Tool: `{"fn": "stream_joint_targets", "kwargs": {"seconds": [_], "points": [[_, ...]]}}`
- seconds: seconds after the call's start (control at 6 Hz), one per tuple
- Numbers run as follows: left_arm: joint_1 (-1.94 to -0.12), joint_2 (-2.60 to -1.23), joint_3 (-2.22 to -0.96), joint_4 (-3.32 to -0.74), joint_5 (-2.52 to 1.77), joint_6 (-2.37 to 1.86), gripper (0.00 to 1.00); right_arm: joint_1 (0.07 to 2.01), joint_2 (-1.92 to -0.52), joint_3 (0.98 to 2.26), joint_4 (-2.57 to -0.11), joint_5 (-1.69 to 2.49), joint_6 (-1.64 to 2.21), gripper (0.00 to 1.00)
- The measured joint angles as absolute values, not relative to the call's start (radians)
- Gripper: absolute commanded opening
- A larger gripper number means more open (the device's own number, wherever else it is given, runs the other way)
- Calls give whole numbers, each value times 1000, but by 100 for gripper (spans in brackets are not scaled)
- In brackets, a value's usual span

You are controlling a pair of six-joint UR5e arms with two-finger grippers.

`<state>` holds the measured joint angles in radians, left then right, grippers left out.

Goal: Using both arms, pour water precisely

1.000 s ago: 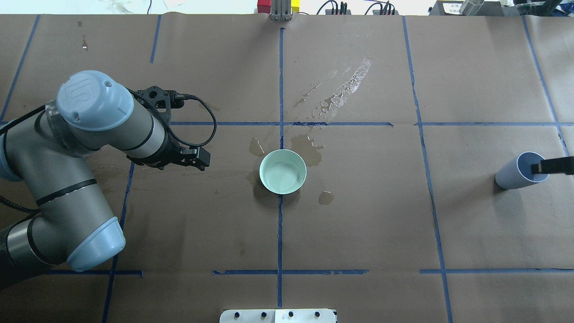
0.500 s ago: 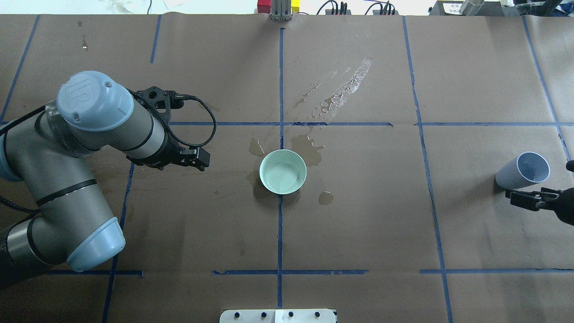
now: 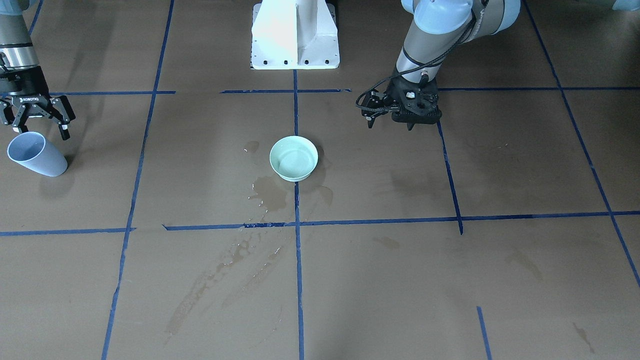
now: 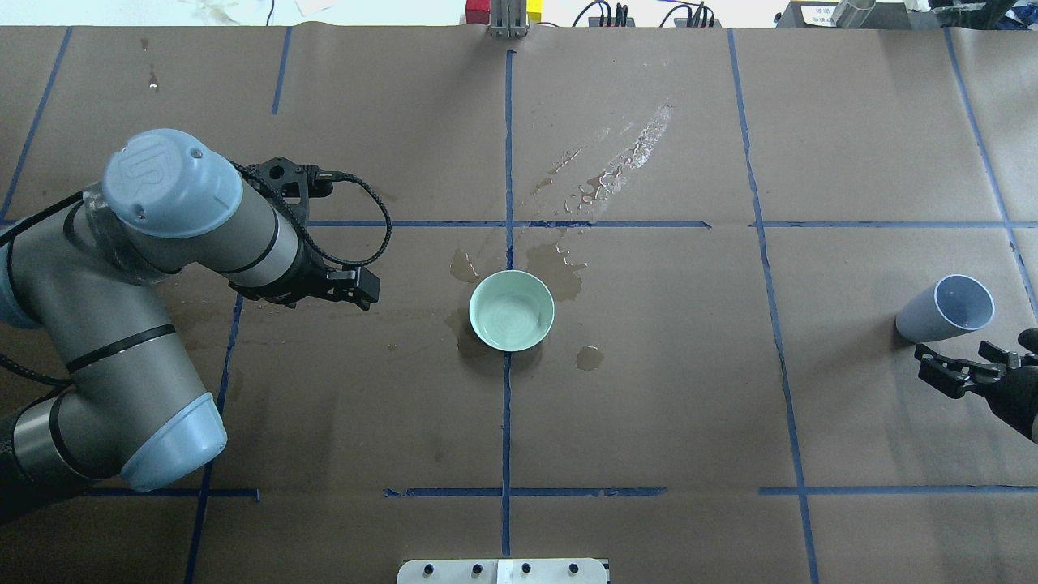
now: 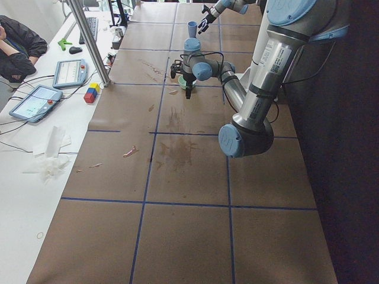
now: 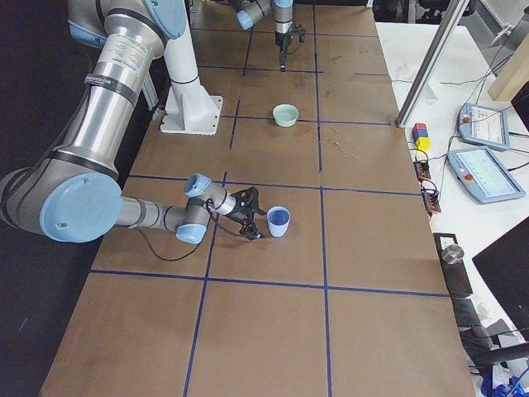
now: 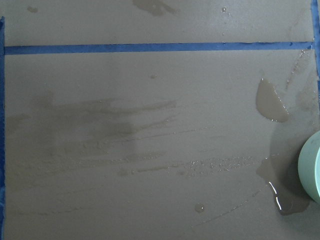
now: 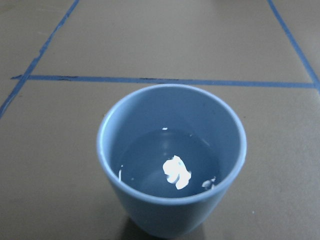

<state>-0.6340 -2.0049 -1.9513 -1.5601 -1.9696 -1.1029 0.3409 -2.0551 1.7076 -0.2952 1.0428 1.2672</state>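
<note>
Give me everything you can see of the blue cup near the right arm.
The blue cup is a plain pale-blue tumbler, handleless, tapering to a narrower base, matt like plastic. It stands upright on the brown table paper at the robot's far right, with clear water pooled low inside, glinting. The right tool is open just on the robot's side of it, not touching.
</note>
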Motion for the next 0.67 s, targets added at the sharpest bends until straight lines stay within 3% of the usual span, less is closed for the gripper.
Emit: {"fn": "stream_joint_targets", "kwargs": {"seconds": [0.67], "points": [[-630, -2003, -1952, -1560, -1970, -1135, 100, 313, -1985, 1645, -289, 843, 1301, 100]]}}
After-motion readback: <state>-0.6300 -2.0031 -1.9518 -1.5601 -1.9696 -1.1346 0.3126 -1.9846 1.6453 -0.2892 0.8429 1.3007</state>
